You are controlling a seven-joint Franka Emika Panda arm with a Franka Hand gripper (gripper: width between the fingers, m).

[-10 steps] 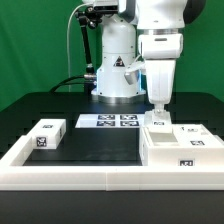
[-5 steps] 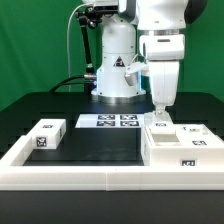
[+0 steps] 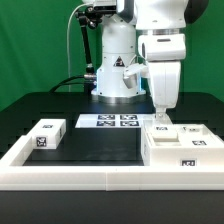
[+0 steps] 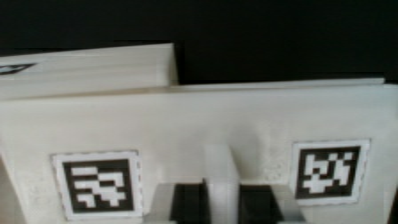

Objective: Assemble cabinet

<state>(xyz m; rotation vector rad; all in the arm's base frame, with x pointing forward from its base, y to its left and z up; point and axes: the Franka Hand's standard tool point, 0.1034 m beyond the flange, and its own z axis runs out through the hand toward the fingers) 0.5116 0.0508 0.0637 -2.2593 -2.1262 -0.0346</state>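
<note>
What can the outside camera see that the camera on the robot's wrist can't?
Only the exterior view shows the robot arm, its gripper down over the cabinet, the marker board, a small tagged block on that view's left, and the long white border rail. Only the wrist view shows two tags up close, big enough to see their black squares clearly. Both views share the white cabinet.
</note>
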